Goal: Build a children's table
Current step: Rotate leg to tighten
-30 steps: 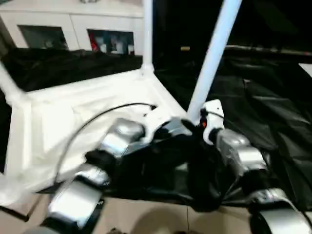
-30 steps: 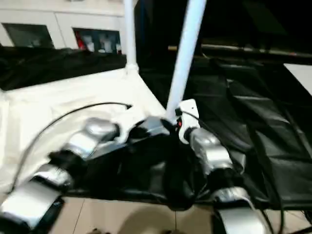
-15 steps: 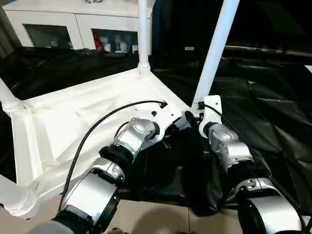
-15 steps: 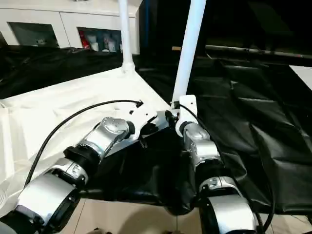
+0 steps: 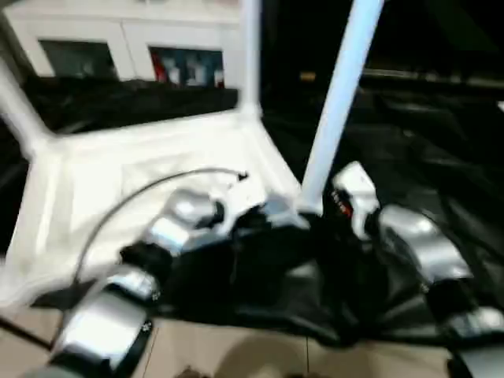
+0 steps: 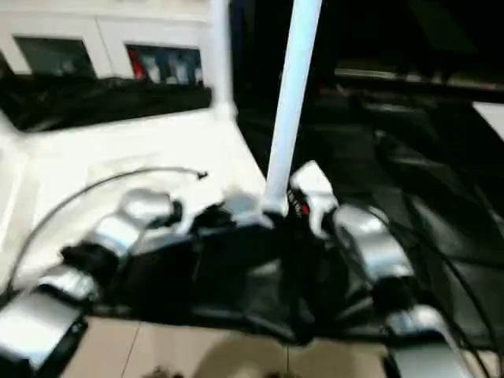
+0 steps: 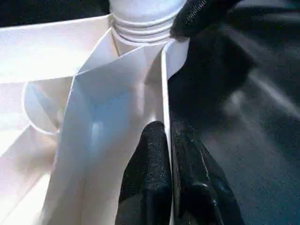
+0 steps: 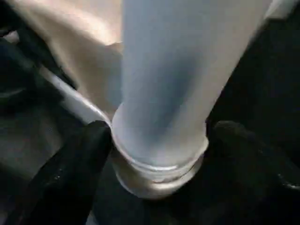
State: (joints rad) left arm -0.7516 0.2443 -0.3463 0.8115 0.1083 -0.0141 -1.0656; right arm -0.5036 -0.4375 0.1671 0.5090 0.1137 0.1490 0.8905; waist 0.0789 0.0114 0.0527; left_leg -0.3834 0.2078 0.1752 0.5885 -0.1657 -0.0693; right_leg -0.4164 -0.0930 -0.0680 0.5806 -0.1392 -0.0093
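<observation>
Tabletop lies upside down on the black sheeting that covers the floor, ribbed underside up, with white legs rising from its corner sockets. One leg stands at the near right corner, leaning a little to the right; another rises from the far right corner, and a third leans at the far left. The left gripper is pinched tight on the thin side wall of the tabletop, one black finger on each face of the wall, near that near right corner. The right gripper sits at the foot of the near right leg with its fingers spread on either side of the ribbed collar; whether they touch it I cannot tell. Beyond the sheeting, at the far left, a white cabinet with glass doors stands against the wall. A black cable loops over the left forearm.
</observation>
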